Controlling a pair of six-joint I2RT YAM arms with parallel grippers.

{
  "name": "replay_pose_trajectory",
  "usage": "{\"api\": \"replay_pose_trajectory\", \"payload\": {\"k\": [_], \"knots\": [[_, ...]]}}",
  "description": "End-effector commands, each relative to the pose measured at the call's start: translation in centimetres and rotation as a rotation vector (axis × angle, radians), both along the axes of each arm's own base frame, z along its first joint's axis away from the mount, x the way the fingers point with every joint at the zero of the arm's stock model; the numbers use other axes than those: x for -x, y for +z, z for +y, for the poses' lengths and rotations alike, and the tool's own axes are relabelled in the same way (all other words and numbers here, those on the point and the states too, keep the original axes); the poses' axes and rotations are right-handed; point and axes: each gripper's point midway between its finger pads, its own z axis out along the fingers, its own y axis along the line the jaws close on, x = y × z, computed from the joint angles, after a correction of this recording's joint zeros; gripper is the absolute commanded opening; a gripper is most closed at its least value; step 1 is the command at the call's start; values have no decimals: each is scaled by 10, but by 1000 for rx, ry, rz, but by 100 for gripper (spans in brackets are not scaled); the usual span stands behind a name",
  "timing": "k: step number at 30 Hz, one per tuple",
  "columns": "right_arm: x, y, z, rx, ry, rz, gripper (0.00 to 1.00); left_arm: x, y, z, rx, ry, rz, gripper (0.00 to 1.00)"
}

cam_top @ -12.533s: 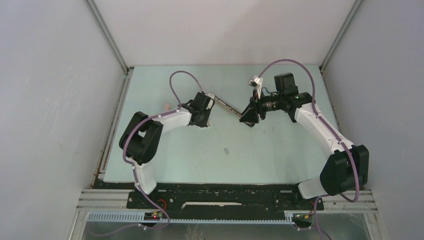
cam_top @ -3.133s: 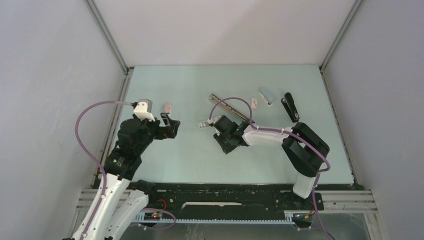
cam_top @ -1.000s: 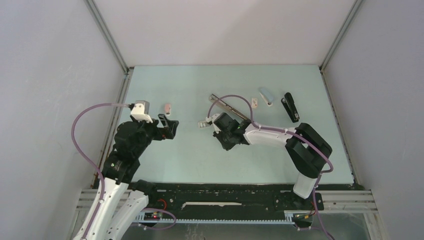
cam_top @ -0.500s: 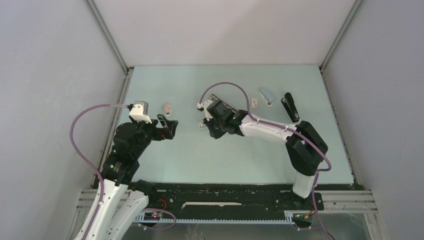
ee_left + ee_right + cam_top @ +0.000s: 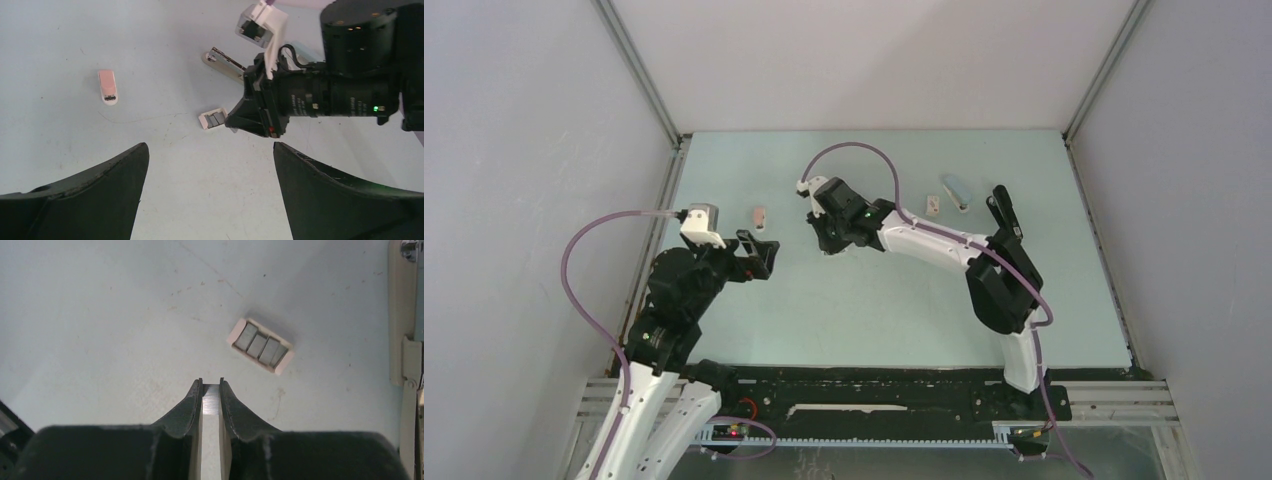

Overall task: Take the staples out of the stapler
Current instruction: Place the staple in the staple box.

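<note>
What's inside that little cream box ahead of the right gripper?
Four silvery-grey staple strips lie side by side in the cream box, filling it. Anything beneath them is covered.

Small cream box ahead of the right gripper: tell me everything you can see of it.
The small cream box is a shallow, open-topped rectangle, plastic or card by its look. Four silvery-grey staple strips lie side by side inside and fill it. It lies flat on the pale green table, set diagonally in the right wrist view, just ahead and to the right of the right gripper. That gripper is shut on a single strip and does not touch the box.
</note>
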Motion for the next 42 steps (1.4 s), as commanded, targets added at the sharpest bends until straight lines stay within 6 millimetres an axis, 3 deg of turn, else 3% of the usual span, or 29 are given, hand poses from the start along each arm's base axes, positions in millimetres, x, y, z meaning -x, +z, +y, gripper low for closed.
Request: {"api": "replay_pose_trajectory", "payload": {"k": [1, 16, 42], "knots": [[-24, -2, 4, -2, -90, 0, 17, -3, 0, 2, 11, 15, -24, 100], [-62, -38, -2, 28, -224, 61, 19, -3, 2, 3, 20, 10, -29, 100], [-65, -59, -4, 30, -245, 117, 23, -5, 2, 3, 30, 10, -26, 100]]}}
